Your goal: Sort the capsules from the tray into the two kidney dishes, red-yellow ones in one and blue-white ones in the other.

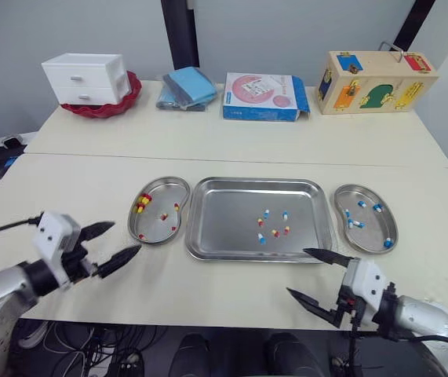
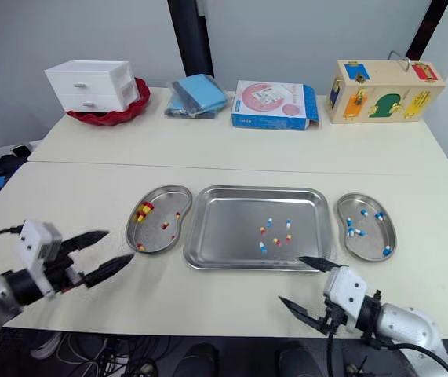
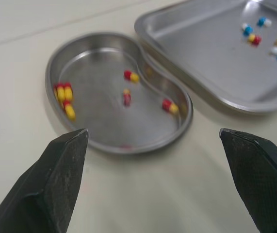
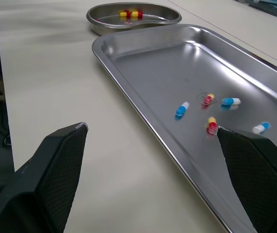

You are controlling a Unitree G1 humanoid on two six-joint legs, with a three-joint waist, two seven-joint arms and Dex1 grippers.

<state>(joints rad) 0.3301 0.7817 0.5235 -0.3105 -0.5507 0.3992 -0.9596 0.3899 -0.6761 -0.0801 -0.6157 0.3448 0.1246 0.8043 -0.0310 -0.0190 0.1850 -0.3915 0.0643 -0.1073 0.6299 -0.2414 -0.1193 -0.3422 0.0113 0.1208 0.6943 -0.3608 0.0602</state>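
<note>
**Sorting station: six capsules left in tray, both grippers empty**

1. Tray. The steel tray (image 1: pixel 224 232) lies flat at the middle of the table (image 1: pixel 208 137), between the two dishes. It holds six loose capsules, grouped right of its centre. Three are blue-white capsules (image 1: pixel 267 213) and three are red-yellow capsules (image 1: pixel 274 232). None touches the tray wall.

2. Left kidney dish. The left kidney dish (image 1: pixel 154 224) sits just beside the tray's left edge. Its contents are red-yellow only: a small cluster (image 1: pixel 141 203) against its far left wall and several singles scattered across the floor.

3. Right kidney dish. The right kidney dish (image 1: pixel 369 236) sits just beside the tray's right edge. Its contents are blue-white only, several pieces spread along its length.

4. Tools. The left gripper (image 1: pixel 127 237) hangs over bare table at the near left of the left kidney dish, fingers spread wide, grasping nothing. The right gripper (image 1: pixel 296 271) hangs by the tray's near right corner, also spread wide and empty, with one fingertip reaching over the tray rim.

5. Other items. Along the far side of the table stand a white drawer unit (image 1: pixel 86 77) on a red bowl (image 1: pixel 118 106), a folded blue cloth (image 1: pixel 187 86), a blue and pink box (image 1: pixel 263 96) and a wooden latch box (image 1: pixel 373 81), all well apart from the tray.
</note>
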